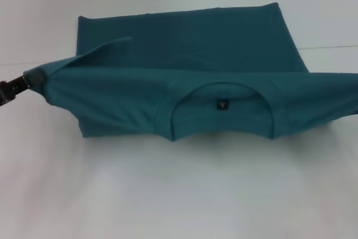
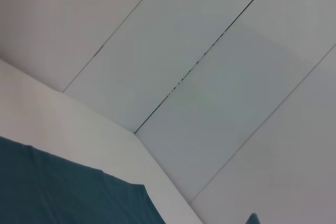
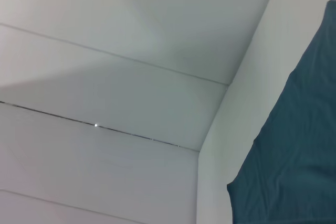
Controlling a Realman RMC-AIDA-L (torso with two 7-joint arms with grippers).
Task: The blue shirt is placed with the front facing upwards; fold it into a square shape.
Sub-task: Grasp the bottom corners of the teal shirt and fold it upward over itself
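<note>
Head view: blue shirt [image 1: 184, 88] stretched left-right, collar toward robot.

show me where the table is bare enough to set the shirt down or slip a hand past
Widest bare strip of white table: the near side, below the blue shirt's lifted collar edge. Another free band lies beyond its far hem. Tight at the left, where the left end effector pinches the shoulder. The right edge is crowded by cloth running out of the head view.
</note>
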